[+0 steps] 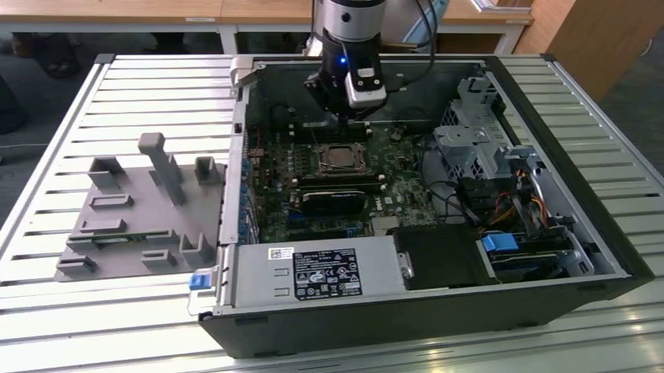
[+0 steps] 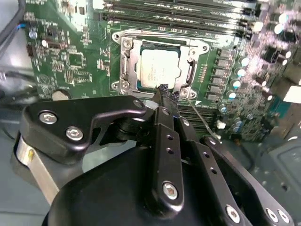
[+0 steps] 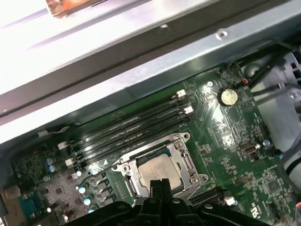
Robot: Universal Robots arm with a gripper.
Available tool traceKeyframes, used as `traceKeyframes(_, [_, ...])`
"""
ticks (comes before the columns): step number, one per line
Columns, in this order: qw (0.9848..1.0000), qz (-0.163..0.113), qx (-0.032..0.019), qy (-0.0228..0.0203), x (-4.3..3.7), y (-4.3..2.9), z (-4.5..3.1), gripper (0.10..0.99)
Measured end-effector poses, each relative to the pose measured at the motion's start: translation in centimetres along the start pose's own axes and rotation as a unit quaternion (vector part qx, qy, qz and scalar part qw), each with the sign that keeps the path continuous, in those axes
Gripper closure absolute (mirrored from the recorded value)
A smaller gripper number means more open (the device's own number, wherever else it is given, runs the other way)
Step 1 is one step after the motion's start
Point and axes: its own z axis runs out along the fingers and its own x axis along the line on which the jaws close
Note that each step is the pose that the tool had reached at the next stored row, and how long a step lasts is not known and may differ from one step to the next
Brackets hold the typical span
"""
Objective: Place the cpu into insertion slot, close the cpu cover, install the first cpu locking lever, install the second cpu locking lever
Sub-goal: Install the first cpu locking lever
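Scene: an open computer case [image 1: 587,203] lies on a slatted tabletop [image 1: 135,85], and the arm reaches down into it over the green motherboard [image 2: 70,61].
Claw: the claw [image 2: 164,90] has its two fingers pressed together with nothing visible between them. Its tip hangs just beside one corner of the socket frame; whether it touches the metal I cannot tell.
Cpu: the cpu [image 2: 160,68] sits square in the insertion slot [image 2: 133,70], its dull metal top facing up, next to the long black memory slots [image 3: 127,129].
Cpu cover: the cpu cover [image 2: 126,59] appears to lie flat around the chip, whose top shows through its window.
Locking lever: a thin wire locking lever [image 2: 203,121] runs out at an angle from the socket corner nearest the claw and looks unlatched.
Step in hand: by my reading, placing the chip and closing the cover are done, and the work stands at the first lever.
What the lever work calls for: probably a firm, narrow push on the wire, down and sideways under its catch, keeping off the chip and the small parts nearby.
Risk: the closed tip could slip off so thin a rod.
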Motion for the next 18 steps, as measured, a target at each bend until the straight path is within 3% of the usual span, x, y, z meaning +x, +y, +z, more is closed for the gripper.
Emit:
traceKeyframes(5, [0.9990,-0.045,-0.0004,0.0013,0.00,0.00,0.01,0.980])
traceKeyframes(9, [0.9967,-0.082,-0.0008,0.0024,0.00,0.00,0.02,0.980])
traceKeyframes(14, [0.9920,-0.126,-0.0011,0.0038,0.00,0.00,0.03,0.980])
traceKeyframes(18, [0.9867,-0.163,-0.0015,0.0049,0.00,0.00,0.05,0.980])
